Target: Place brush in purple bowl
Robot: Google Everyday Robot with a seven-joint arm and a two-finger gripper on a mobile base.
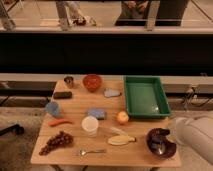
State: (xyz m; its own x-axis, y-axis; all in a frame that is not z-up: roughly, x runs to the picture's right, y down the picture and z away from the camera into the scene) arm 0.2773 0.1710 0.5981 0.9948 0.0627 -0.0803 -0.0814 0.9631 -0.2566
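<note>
The purple bowl (159, 146) sits at the table's front right corner, glossy and dark. My white arm (196, 135) reaches in from the right edge, and its end meets the bowl's right side. The gripper (165, 136) is a dark shape over the bowl's upper right part and merges with the bowl. A dark shape over the bowl's back rim cannot be told apart from the gripper. The brush does not show as a separate thing anywhere on the table.
On the wooden table (75, 157): green tray (145, 96), orange-red bowl (92, 81), metal cup (68, 80), flat black block (62, 94), blue cup (53, 109), blue sponge (96, 114), white cup (90, 125), orange fruit (122, 117), banana (121, 140), grapes (56, 142), fork (91, 151).
</note>
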